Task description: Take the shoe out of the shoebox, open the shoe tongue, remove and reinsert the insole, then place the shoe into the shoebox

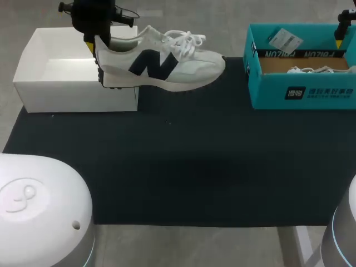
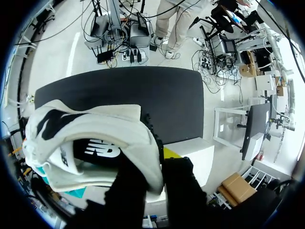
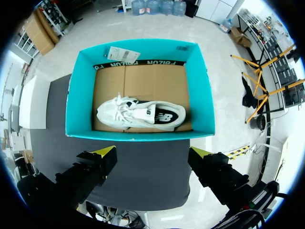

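— Nearest us sit our white arm bases (image 1: 39, 206), then the dark worktop (image 1: 183, 167). Where's the shoe (image 1: 161, 61)?
— Our left hand (image 1: 97, 43) is clamped on its heel, holding it up. The heel is over a corner of the white box (image 1: 55, 83), and the toe points toward the teal shoebox (image 1: 267, 89).
— And our right hand (image 3: 152, 153)?
— Spread wide above that shoebox, where a second shoe (image 3: 140, 113) lies.
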Controlling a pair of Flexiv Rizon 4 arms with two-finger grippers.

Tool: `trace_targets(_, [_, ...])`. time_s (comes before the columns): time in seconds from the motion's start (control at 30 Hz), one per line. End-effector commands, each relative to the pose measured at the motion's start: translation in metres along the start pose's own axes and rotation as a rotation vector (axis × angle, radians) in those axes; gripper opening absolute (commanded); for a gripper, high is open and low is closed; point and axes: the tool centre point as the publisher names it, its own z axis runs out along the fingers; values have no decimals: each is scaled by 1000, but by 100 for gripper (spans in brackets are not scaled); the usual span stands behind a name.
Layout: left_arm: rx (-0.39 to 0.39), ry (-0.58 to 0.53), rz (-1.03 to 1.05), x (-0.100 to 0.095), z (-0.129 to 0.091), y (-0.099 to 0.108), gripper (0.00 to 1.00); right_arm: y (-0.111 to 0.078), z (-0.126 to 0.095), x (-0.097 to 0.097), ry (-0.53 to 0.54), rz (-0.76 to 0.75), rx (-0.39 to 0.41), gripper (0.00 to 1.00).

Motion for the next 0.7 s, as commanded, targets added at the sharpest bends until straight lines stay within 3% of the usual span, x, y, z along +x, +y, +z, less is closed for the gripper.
trace_targets(0.03, [-176,-7,-5,-17,7,-21,0,0,0,0,1,0,-2,100])
trace_targets(0.27, [-153,-3,-21,-47,25,-47,0,0,0,0,1,0,-2,100])
trace_targets(0.5, [-113,5,-41,-76,57,-55,0,0,0,0,1,0,-2,100])
trace_targets(0.7, [-107,5,-42,-99,66,-60,0,0,0,0,1,0,-2,100])
